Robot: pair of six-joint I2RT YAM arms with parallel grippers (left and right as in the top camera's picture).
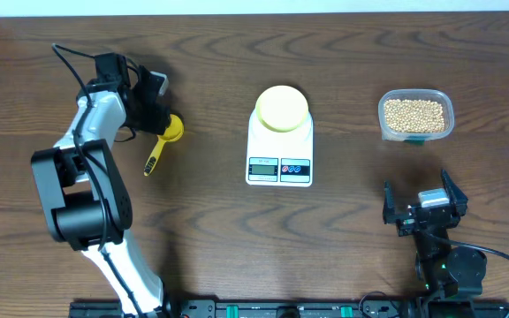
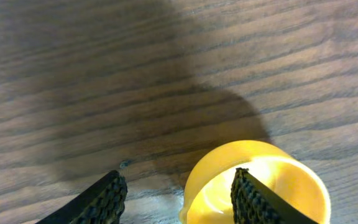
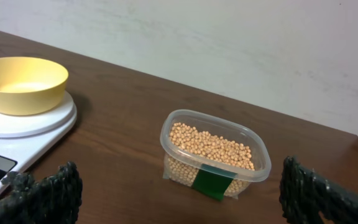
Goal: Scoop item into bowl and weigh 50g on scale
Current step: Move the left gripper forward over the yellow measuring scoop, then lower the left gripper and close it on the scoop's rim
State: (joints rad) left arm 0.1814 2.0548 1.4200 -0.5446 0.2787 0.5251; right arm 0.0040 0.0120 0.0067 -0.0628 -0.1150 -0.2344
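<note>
Dark wooden table [image 1: 201, 230] held the empty bowl [image 1: 281, 108] on the scale [image 1: 279, 157], with beans [image 1: 414, 113] in a clear tub [image 1: 444, 99] well to the right. Jaws of the left gripper [image 2: 179, 193] stood spread astride the yellow spoon [image 2: 291, 180] cup's rim; pinching there might tip it. Jaws of the right gripper [image 1: 418, 193] were also spread.

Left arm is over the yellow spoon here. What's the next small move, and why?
Probably close the left gripper on the measuring spoon. In the wrist view its open fingers appear to straddle the cup's wall, one inside and one outside. The beans sit in the tub and the bowl looks empty, so scooping has not started.
</note>
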